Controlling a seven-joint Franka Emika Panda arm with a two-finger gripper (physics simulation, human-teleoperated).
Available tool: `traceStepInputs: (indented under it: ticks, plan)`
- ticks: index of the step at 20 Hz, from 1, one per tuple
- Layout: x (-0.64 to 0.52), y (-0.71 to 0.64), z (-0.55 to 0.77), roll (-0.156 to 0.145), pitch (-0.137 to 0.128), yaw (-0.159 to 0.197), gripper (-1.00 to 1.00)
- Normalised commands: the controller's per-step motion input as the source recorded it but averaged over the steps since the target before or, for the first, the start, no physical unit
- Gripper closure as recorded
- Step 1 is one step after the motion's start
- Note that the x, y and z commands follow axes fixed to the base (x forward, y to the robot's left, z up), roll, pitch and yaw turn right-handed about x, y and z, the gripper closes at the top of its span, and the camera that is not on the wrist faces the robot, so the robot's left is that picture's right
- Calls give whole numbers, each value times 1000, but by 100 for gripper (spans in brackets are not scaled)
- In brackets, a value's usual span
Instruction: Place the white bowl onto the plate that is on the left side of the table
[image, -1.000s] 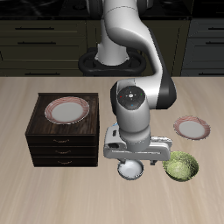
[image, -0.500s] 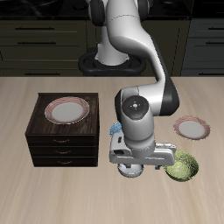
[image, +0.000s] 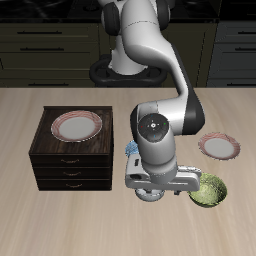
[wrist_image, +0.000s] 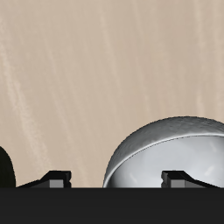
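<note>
Light wooden desk (image: 60, 225), dark kitchen cupboards behind. No writing to read. Low over the white bowl (wrist_image: 171, 150) near the front edge; jaws wide apart, gripping nothing. Plate (image: 219, 147) nearby, beside green bowl (image: 208, 190).

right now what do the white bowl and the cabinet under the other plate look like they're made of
The white bowl looks like glazed ceramic: smooth grey-white hollow with a soft sheen, though a render leaves that open. The cabinet looks like dark stained wood: brown grain, matte, three drawer fronts with small pale handles.
</note>
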Motion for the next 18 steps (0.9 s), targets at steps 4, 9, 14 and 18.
traceStepInputs:
  ticks: [4,9,14,18]
  plan:
    - [-8,24,-8,6,5,8,100]
    - [-52,15,185,16,-26,-5,100]
    - [-1,-8,142,-1,-21,20,100]
    - [-55,-49,283,-13,-37,9,100]
